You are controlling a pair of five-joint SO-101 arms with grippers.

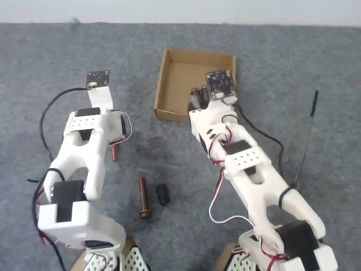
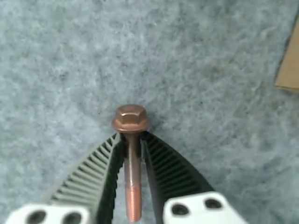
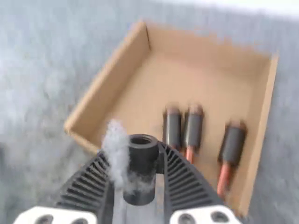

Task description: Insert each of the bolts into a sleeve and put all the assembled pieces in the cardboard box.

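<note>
The left arm stands bent over the tabletop's [image 1: 67, 51] left side, wrist turned down, the left gripper [image 2: 131, 138] clenched on a copper bolt [image 2: 132, 168] whose hex head points toward the far side. The right arm stretches toward the far edge, the right gripper [image 3: 137, 151] clamped around a black sleeve [image 3: 140, 175] at the near wall of the cardboard box [image 3: 110, 79], where three assembled pieces [image 3: 192, 130] lie. A loose bolt [image 1: 144, 197] and a loose sleeve [image 1: 163, 193] lie side by side between the arms.

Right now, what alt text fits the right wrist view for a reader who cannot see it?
A black sleeve is clamped between the right arm's jaws, near an open cardboard box on grey carpet. Three assembled bolt-and-sleeve pieces lie inside it.
</note>
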